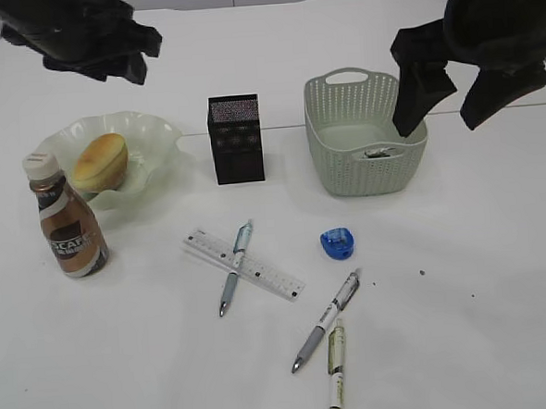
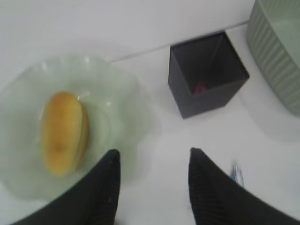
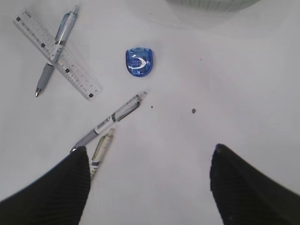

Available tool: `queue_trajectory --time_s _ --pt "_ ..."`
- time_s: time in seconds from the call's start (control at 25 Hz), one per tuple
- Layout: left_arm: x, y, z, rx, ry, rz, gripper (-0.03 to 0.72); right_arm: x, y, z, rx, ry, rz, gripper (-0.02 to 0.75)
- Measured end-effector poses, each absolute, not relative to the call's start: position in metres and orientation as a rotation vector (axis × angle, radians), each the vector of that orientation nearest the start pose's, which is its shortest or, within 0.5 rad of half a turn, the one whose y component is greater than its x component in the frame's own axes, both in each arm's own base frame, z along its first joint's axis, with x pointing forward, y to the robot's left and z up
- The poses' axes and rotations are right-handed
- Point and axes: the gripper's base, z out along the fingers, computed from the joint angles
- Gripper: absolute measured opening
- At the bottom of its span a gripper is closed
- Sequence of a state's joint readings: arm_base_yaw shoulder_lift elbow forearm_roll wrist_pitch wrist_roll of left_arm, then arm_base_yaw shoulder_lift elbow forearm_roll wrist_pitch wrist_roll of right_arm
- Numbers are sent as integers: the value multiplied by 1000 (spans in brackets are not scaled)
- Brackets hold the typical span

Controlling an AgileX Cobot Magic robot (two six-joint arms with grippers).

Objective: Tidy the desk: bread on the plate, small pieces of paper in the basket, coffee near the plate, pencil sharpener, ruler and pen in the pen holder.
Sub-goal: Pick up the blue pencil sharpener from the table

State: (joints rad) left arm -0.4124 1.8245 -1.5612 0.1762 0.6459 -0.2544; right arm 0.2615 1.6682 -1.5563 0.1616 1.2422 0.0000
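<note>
Now both claws hang above the white worktop [image 1: 500,274], nothing in either. The left claw [image 2: 152,187] has its fingers parted with bare worktop between them; just ahead and to its left the bread [image 2: 63,131] lies on the glassy plate [image 2: 126,93], long axis running away from the claw. Ahead to its right stands the black pen holder [image 2: 206,75], mouth up, something pinkish at the bottom, too blurred to name. The coffee bottle [image 1: 67,222] stands upright by the plate.

The right claw [image 3: 150,183] gapes wide and empty. Ahead of it sits the blue pencil sharpener [image 3: 138,62]. Further left, the ruler [image 3: 58,55] lies on a diagonal with a pen [image 3: 55,49] crossing over it, tip toward the claw. Two more pens [image 3: 110,121] lie nearer its left finger, the lower one partly hidden. The basket [image 1: 366,134] holds a small dark scrap, hard to make out.
</note>
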Motion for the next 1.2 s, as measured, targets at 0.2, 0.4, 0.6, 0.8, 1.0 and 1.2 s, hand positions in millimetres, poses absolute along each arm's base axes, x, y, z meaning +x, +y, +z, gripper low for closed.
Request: queue_trajectory --time_s 0.2,0.4,0.6,0.8,1.0,1.2 --pt "350 -142 324 285 2594 -63 333 329 102 330 -294 2835 290 584" --pt "325 -132 346 270 2729 -27 333 329 103 330 -222 2846 308 584" --pt "310 -130 366 270 2701 -99 333 329 111 325 -190 2869 302 584" --pt "303 -130 374 265 2691 -150 333 336 135 297 -236 2949 255 584" --pt "299 -129 378 263 2679 -166 333 349 150 264 -263 3031 221 584" --pt "298 -128 380 268 2676 -166 333 365 156 234 -255 3049 211 584"
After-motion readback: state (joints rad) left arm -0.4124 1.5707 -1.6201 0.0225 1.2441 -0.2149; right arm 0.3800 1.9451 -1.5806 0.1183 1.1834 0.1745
